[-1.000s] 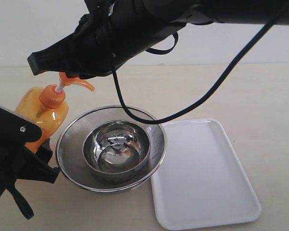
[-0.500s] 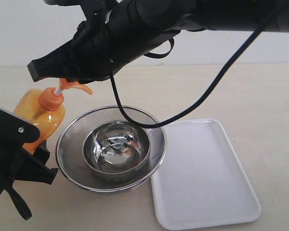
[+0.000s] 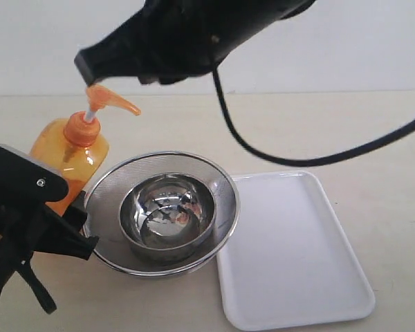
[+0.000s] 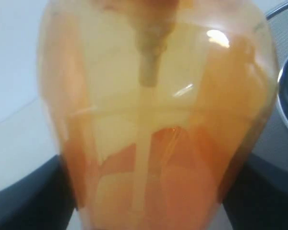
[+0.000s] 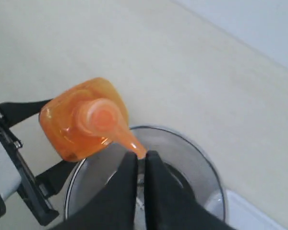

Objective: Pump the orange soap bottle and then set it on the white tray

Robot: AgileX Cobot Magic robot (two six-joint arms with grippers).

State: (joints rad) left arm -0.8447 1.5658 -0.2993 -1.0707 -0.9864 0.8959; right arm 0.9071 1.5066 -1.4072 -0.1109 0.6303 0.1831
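The orange soap bottle (image 3: 70,158) stands at the left, beside the mesh strainer, its orange pump head (image 3: 105,99) raised on a white stem. My left gripper (image 3: 61,207) holds the bottle's lower body. In the left wrist view the bottle (image 4: 153,124) fills the frame with dark fingers (image 4: 19,196) pressed on both sides. My right gripper (image 3: 90,66) hangs just above the pump head, shut and empty. Seen from the right wrist, its tips (image 5: 140,158) sit at the end of the spout and the pump head (image 5: 103,117) is beyond them. The white tray (image 3: 290,249) lies empty at the right.
A round steel mesh strainer (image 3: 225,187) with a smaller steel bowl (image 3: 167,207) inside it sits between the bottle and the tray, touching the tray's left edge. A black cable (image 3: 277,155) from the right arm hangs over the tabletop.
My right gripper has lifted up and to the right, off the pump. The pump head has risen, and the bottle now stands more upright in the left gripper.
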